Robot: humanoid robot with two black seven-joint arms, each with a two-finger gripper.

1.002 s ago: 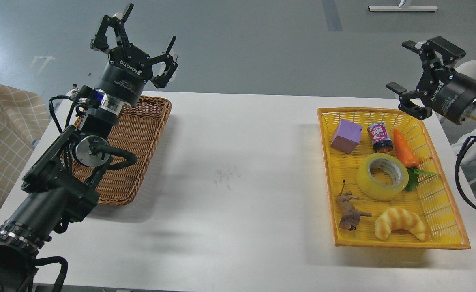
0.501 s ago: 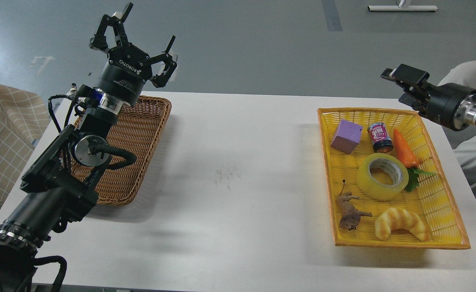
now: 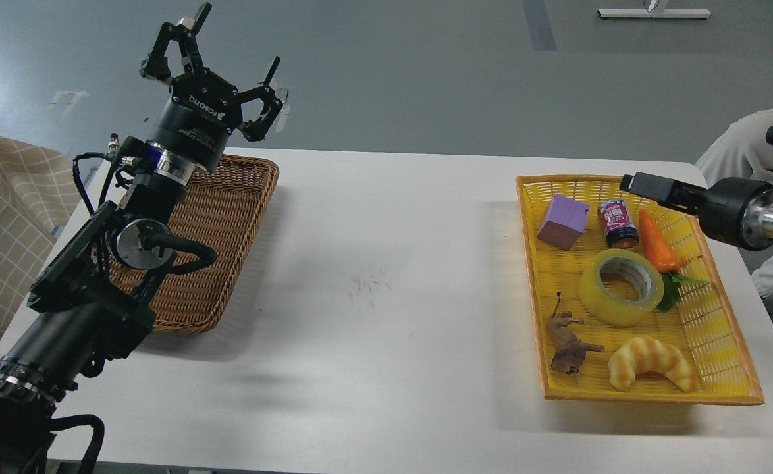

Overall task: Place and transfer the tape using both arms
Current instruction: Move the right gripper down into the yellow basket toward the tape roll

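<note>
Tape [image 3: 620, 287], one yellow roll, lies flat in the yellow basket [image 3: 722, 342] on the right among five other items: one purple block [image 3: 563, 221], one can [image 3: 617, 223], one carrot [image 3: 658, 241], one animal figure [image 3: 567, 345] and one croissant [image 3: 652, 372]. One wicker basket [image 3: 228, 224] sits far left, the left gripper [image 3: 218, 62] above it with fingers spread. The right gripper [image 3: 653, 189], seen edge-on over the yellow basket's far rim, cannot be read as apart or together.

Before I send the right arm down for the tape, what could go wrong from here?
The tape lies flat in the crowded yellow basket, close to the carrot and can, so descending fingers could knock those. The right gripper shows edge-on, so I cannot confirm it is open. The light basket may slide if bumped.
</note>
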